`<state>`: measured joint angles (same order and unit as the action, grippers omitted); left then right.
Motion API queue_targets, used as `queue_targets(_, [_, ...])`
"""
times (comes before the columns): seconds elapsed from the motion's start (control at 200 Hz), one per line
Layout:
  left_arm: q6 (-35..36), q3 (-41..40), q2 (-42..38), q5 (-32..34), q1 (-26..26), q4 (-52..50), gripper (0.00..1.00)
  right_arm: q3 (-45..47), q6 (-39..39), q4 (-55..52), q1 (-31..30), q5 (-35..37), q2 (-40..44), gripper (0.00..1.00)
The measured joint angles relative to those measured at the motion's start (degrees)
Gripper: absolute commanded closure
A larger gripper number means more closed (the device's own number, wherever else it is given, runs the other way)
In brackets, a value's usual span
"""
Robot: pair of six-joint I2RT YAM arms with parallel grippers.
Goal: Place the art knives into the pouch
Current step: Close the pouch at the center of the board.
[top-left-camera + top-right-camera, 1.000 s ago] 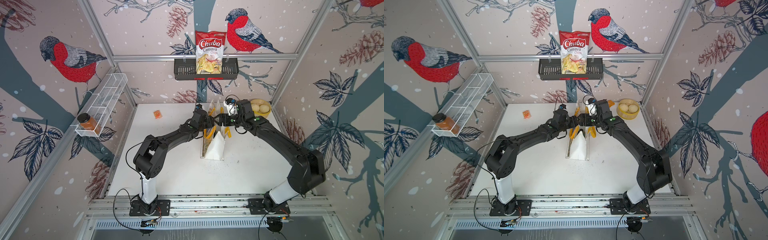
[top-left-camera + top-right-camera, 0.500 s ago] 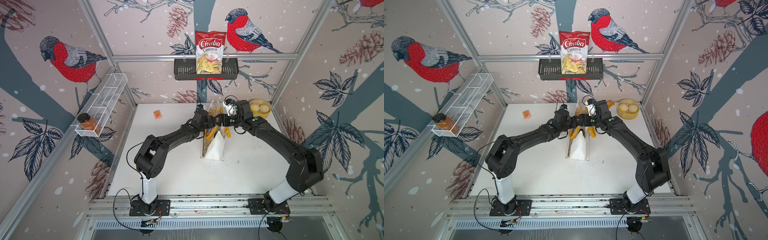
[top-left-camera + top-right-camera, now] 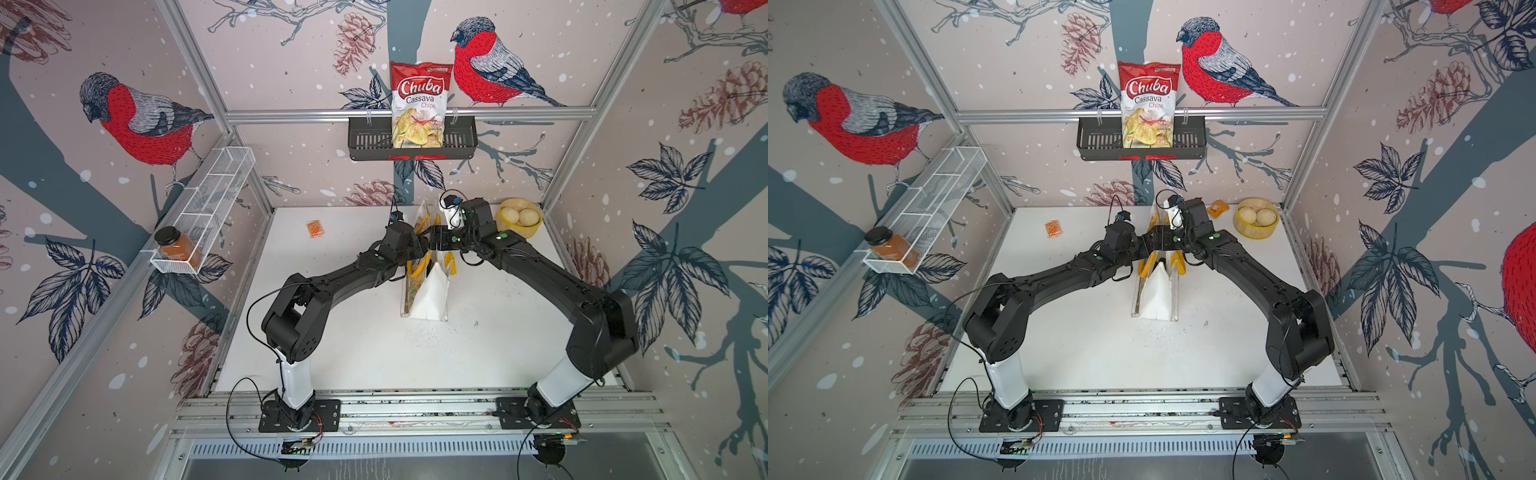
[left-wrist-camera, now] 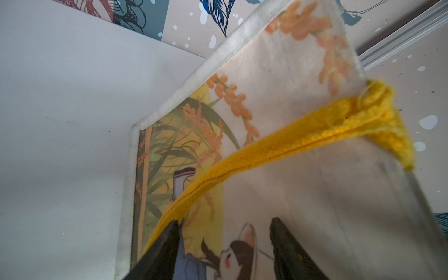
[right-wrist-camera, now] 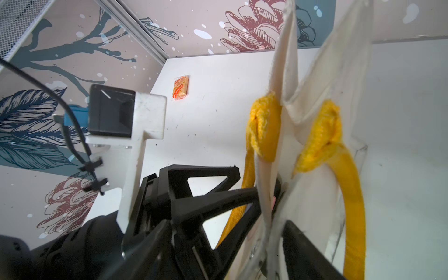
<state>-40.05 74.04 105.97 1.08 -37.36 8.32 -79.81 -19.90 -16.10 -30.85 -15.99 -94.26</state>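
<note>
Standing upright at mid-bench in a clear plastic holder (image 3: 1175, 305), the white fabric tote pouch (image 3: 430, 286) has its mouth upward and its long side running from the near edge toward the back wall, with a narrow white gusset facing the near edge. Its printed face, a hatted girl among orange-flowered stalks, turns toward the left pincer (image 4: 224, 220), whose fingers stand apart against it. The right pincer (image 5: 228, 222) is likewise wide, one white wall hanging between its fingers. Knotted yellow loop handles (image 5: 264, 131) droop from the rim. Beyond, on the white bench (image 3: 357, 332), lie a small orange packet (image 3: 314, 228) and a round yellow bowl (image 3: 520, 226) of pale buns; bullfinch wallpaper (image 3: 145, 124) covers the walls.
</note>
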Motion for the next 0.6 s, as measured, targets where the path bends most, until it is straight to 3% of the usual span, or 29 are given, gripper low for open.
queue_targets(0.285, [-0.39, -2.43, -0.63, 0.02, 0.07, 0.44, 0.39, -2.19, -0.7, -3.41, -0.59, 7.02, -0.83, 0.34])
queue_targets(0.6, [-0.57, -3.41, -1.18, -0.15, 0.04, 0.94, 0.39, -4.81, -2.51, -5.31, -1.22, 9.97, -3.39, 0.5])
